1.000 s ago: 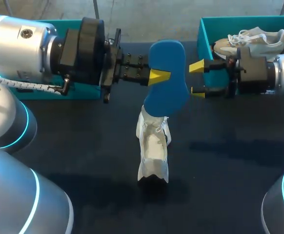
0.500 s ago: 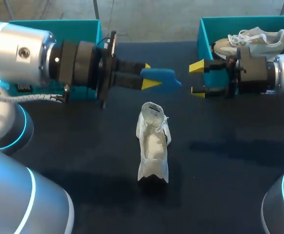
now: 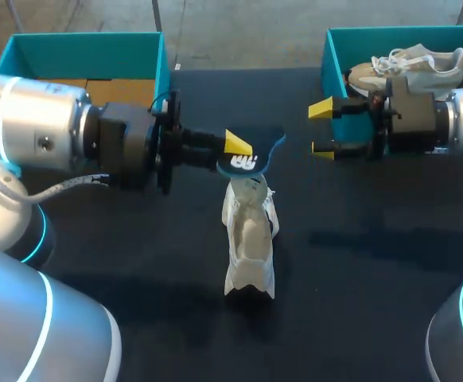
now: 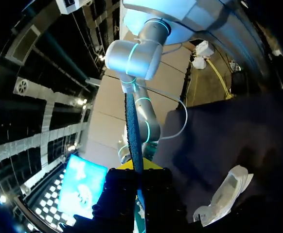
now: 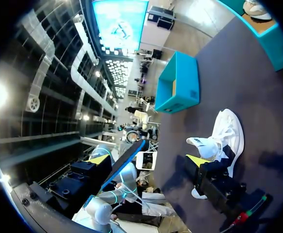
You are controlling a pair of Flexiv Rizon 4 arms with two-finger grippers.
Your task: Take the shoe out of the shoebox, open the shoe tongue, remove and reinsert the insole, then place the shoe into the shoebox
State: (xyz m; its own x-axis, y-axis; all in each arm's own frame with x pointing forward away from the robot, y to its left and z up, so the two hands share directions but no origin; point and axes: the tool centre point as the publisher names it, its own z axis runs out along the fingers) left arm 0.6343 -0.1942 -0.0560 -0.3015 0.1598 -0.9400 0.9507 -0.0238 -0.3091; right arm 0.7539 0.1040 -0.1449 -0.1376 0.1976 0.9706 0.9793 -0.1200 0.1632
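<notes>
Dark tabletop (image 3: 136, 255) bears a white shoe (image 3: 250, 247); left gripper (image 3: 235, 150) pinches its blue insole (image 3: 265, 143), right gripper (image 3: 320, 127) gapes.

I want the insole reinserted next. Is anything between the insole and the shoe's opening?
Nothing visible does. The blue insole, clamped in the left gripper, hangs just above the white shoe and its open top, and the right gripper stands open well off to the side.

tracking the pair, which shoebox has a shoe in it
The right shoebox, behind the right gripper: a beige sneaker lies inside. The left shoebox shows only bare cardboard.
</notes>
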